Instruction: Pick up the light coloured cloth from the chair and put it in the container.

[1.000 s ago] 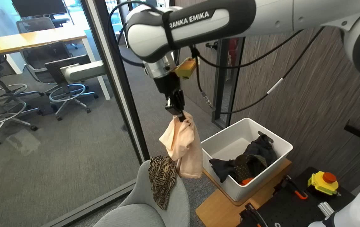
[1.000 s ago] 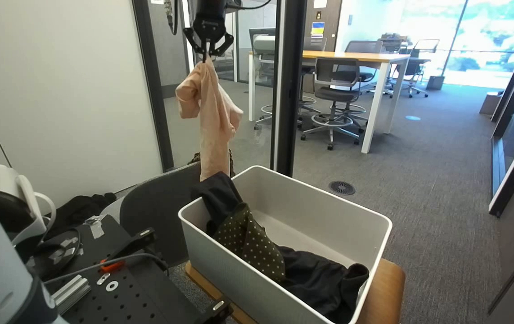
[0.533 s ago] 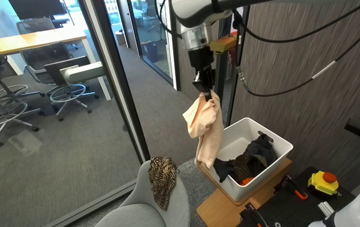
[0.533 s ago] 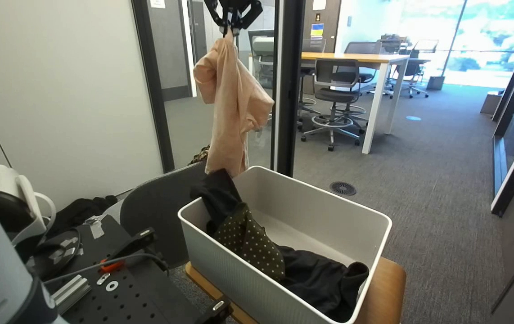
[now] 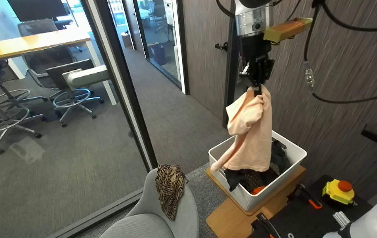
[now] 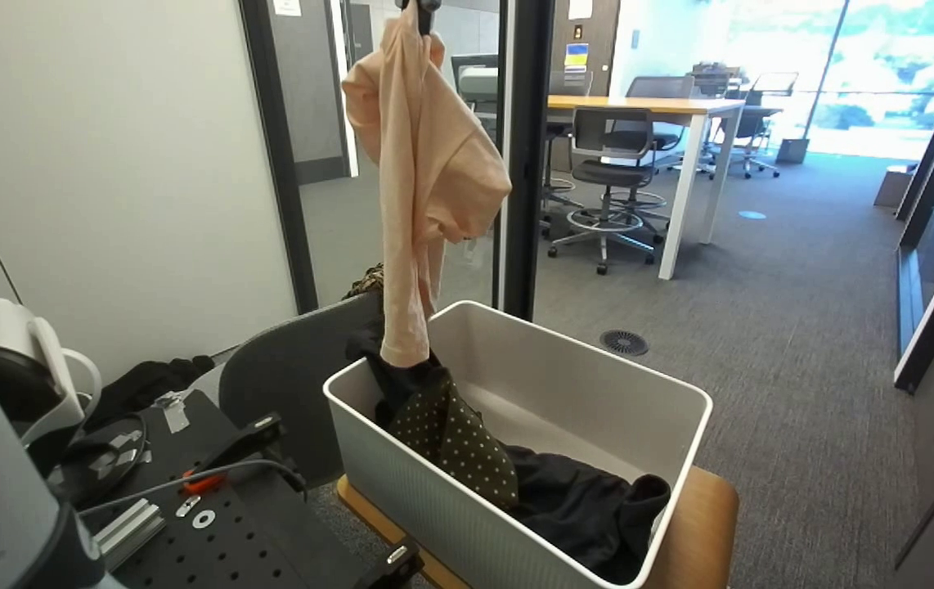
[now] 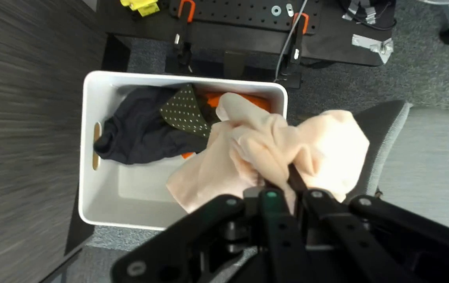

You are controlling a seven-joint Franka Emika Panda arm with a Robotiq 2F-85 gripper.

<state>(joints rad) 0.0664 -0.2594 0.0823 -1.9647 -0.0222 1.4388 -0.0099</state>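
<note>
The light peach cloth (image 5: 253,132) hangs bunched from my gripper (image 5: 257,91), which is shut on its upper part. The cloth also shows in another exterior view (image 6: 426,164), where only the tip of the gripper (image 6: 420,6) is in frame. In the wrist view the cloth (image 7: 264,145) spreads around the fingertips (image 7: 281,181). The white container (image 5: 261,197) is below, with the cloth over its chair-side end. The cloth's lower edge hangs near rim height; whether it touches the dark clothes is unclear. The grey chair (image 5: 188,206) stands beside the container.
A tiger-striped cloth (image 5: 170,190) lies over the chair back. Dark clothes (image 7: 142,125) and a dotted cloth (image 7: 185,112) lie in the container. It stands on a wooden surface (image 6: 708,523), near a black perforated board (image 6: 246,548) and a wood-panelled wall (image 5: 324,109).
My gripper, holding the peach cloth, has moved from above the chair side toward the container and is now over its near end. It also rose. The container and chair have not moved.
</note>
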